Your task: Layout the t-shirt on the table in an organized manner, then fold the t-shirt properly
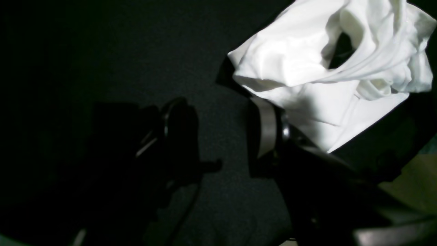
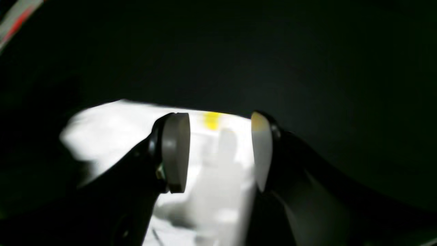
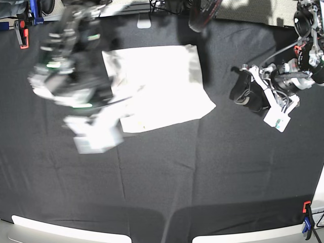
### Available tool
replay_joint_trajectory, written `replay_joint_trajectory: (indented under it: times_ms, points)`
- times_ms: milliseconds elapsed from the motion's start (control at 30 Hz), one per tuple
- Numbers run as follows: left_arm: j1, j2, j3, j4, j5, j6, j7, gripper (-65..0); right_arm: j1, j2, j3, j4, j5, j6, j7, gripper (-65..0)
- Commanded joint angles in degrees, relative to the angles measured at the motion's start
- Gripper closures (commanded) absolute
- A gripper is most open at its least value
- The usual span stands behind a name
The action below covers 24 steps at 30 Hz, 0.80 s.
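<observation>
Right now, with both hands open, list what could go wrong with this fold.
1. The right hand hangs blurred over the t-shirt; its open fingers may snag and drag it.
2. Seen from the left wrist, the cloth lies bunched, so a fold may trap creases.
3. The left hand is off the shirt, leaving that side unpinned.

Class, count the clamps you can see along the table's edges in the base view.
2: one red clamp at the top-left edge, one clamp at the bottom-right corner. Others may be hidden behind the arms or lie outside the frame.
</observation>
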Motion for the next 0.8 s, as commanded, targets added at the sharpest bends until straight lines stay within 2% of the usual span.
replay_joint_trajectory:
  times_ms: [0,133,333,500,767]
  points:
    - [-0.5,-0.6,-0.3,1.0,-0.7,0.0,-1.4,-26.2,0.5,1.5,1.9,0.1,3.0,-0.2,0.9,-28.2]
    - [-0.5,-0.6,-0.3,1.0,-0.7,0.0,-1.4,-26.2,-2.4,4.0,6.4,-3.1,12.1,0.0,-0.4,-28.2]
    - [-0.5,-0.6,-0.3,1.0,-0.8,0.0,-1.4,-26.2,-6.3,4.0,2.8,-7.3,13.2,1.5,-0.4,-28.2]
    - [-0.5,-0.6,-0.3,1.0,-0.7,0.0,-1.4,-26.2,-7.0,4.0,-6.3,-7.4,15.9,1.5,-0.5,-28.2]
    - [-0.5,-0.6,-0.3,1.0,-0.7,0.0,-1.4,-26.2,-7.0,4.0,-28.5,-7.4,16.9,1.4,-0.5,-28.2]
